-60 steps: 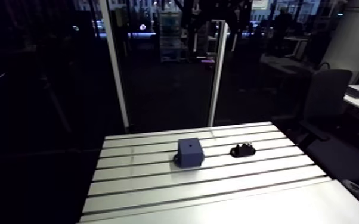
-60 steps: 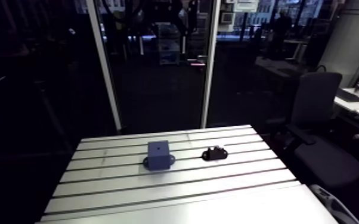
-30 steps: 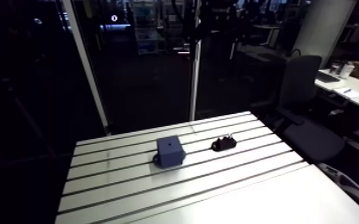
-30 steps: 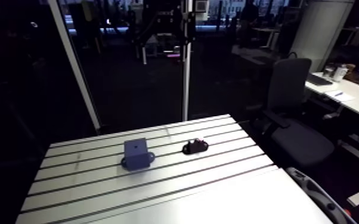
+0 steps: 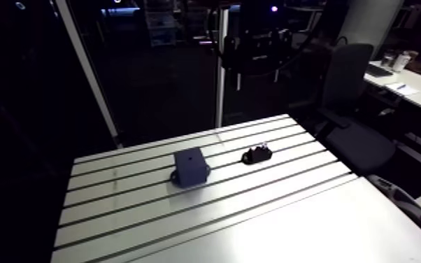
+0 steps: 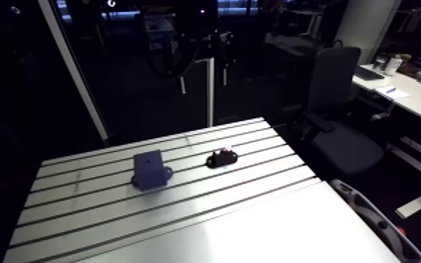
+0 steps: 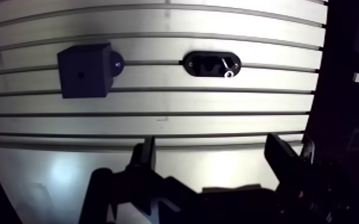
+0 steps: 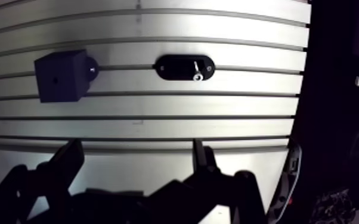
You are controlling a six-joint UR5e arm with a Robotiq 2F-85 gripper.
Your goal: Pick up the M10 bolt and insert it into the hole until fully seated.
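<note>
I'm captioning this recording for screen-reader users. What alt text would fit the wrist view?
Open gripper with nothing between its fingers, above a slotted aluminium table. Ahead of it lie a dark blue block with a small hole on top and, apart from it, a black holder carrying a shiny bolt.

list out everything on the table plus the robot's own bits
dark blue block with a small hole in its top face: one, dark blue, on the table, ahead of the tool, beside the holder but apart from it
black oval holder: one, black, on the table, ahead of the tool
silvery bolt: one, silvery, resting in the black oval holder, details too small to tell
slotted aluminium table: one, silver-grey, under everything
two-finger tool: one, black, above the table, fingers apart, holding nothing
</note>
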